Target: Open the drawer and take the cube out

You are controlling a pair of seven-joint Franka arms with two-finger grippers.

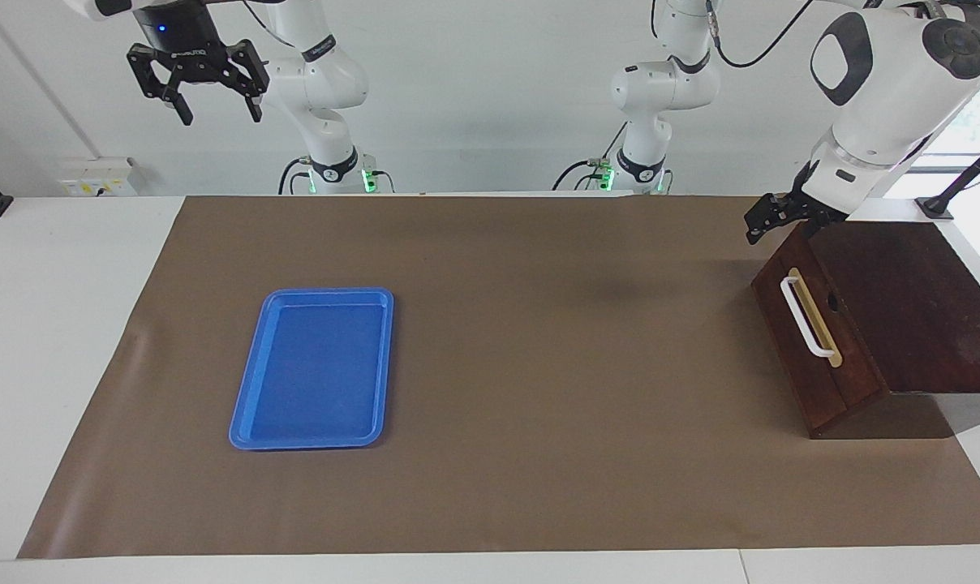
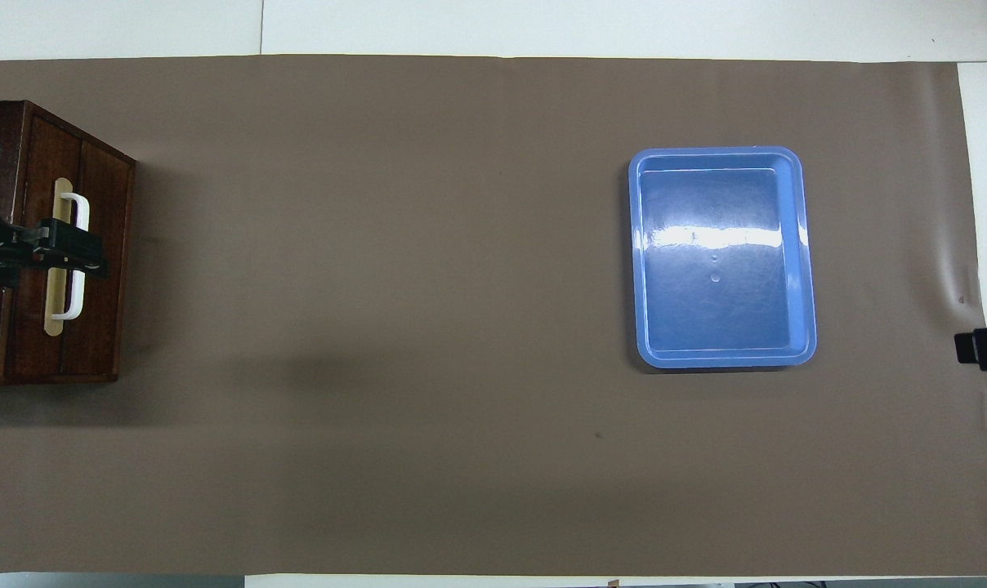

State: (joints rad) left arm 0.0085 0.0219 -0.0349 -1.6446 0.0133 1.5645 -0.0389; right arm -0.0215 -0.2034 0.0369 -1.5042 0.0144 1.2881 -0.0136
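The drawer (image 1: 786, 345) is shut in its dark wooden box (image 1: 904, 300) at the left arm's end of the table. Its white bar handle (image 1: 806, 318) faces the middle of the mat. The cube is hidden. My left gripper (image 1: 762, 227) hangs open in the air by the box's upper corner that is nearer to the robots, holding nothing. In the overhead view the left gripper (image 2: 73, 253) lies over the handle (image 2: 79, 216). My right gripper (image 1: 218, 113) is open and raised high at the right arm's end of the table. Only its tip (image 2: 984, 347) shows from above.
A flat blue tray (image 1: 247, 405) lies on the brown mat (image 1: 539, 365) toward the right arm's end, with nothing in it. In the overhead view the tray (image 2: 634, 261) sits about mid-depth on the mat.
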